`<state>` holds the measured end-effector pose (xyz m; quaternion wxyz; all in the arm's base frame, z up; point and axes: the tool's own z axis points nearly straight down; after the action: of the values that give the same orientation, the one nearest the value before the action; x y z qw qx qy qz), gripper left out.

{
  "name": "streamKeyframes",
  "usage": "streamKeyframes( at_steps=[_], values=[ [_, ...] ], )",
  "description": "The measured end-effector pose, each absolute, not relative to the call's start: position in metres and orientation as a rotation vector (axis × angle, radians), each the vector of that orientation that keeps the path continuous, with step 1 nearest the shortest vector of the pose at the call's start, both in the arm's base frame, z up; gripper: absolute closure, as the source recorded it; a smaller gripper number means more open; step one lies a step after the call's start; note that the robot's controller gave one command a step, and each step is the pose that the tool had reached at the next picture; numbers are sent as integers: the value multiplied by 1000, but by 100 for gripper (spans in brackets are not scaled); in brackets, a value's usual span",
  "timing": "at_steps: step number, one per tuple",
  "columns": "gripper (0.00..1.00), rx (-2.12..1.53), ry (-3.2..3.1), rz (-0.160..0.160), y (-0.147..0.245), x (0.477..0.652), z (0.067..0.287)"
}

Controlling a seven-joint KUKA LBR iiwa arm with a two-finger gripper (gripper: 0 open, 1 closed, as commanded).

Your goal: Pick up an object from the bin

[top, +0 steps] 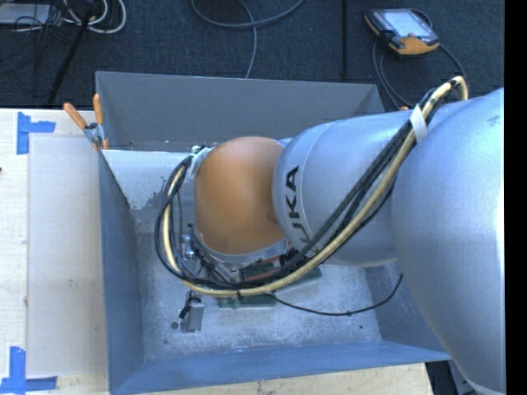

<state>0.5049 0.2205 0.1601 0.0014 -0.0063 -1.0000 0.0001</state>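
My gripper [191, 313] shows as a small grey piece low over the bin's floor at the front left, just below the wrist. Nothing can be seen held in it. A narrow green edge [257, 299] peeks out from under the wrist near the middle of the floor. I cannot tell whether it is a loose thing or part of the wrist. The arm hides whatever else lies under it.
The arm and its orange cover span the bin from the right and hide most of the floor. Looped cables hang round the wrist, and a thin black one trails over the floor at the right. Bare speckled floor shows at the front and left.
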Motion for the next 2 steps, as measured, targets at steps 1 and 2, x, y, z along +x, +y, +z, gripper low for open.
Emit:
streamKeyframes(
  at_steps=[1, 2],
  values=[
    [0, -20, -3139, 0, 220, 505, 160],
    [0, 41, -3141, -2, 174, 535, 143]
  ],
)
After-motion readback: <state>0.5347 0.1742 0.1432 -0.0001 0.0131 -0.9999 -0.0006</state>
